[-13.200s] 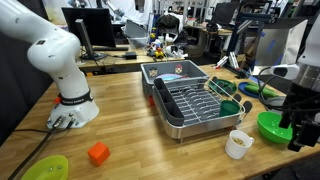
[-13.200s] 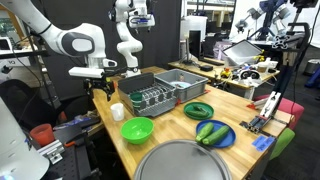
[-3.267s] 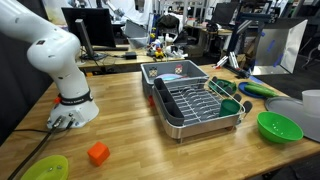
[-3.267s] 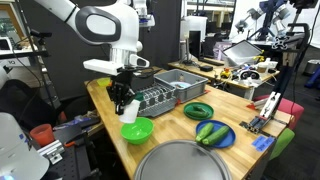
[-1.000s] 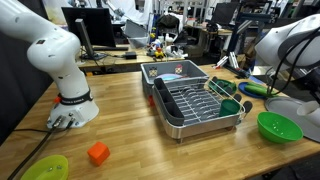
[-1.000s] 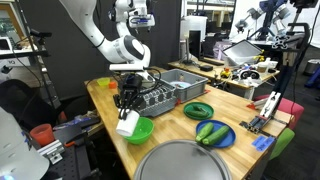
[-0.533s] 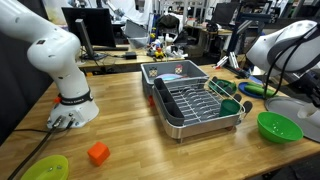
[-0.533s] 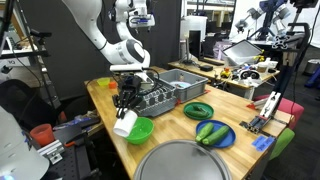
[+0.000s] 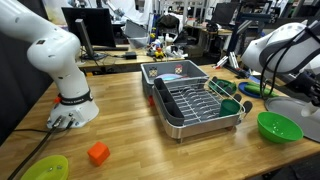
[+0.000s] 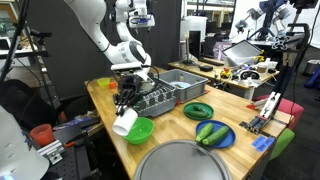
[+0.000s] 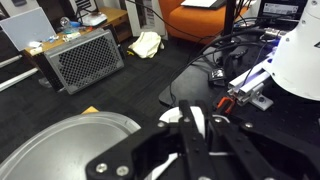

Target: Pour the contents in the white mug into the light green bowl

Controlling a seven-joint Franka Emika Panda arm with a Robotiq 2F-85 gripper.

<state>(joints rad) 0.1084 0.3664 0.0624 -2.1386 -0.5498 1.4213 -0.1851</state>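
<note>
Evidently the mug was held tilted by the end effector, closed on its wall, close by the rim of the bowl on the counter. The mug was judged light, stiff and smooth; a firm mid-wall grip was advised.

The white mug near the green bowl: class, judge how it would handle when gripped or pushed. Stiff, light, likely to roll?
Probably stiff: the white mug shows no dent where the gripper holds it tilted close to the light green bowl. Likely light, being small beside that bowl. Its plain round sides suggest it could roll if laid down.
</note>
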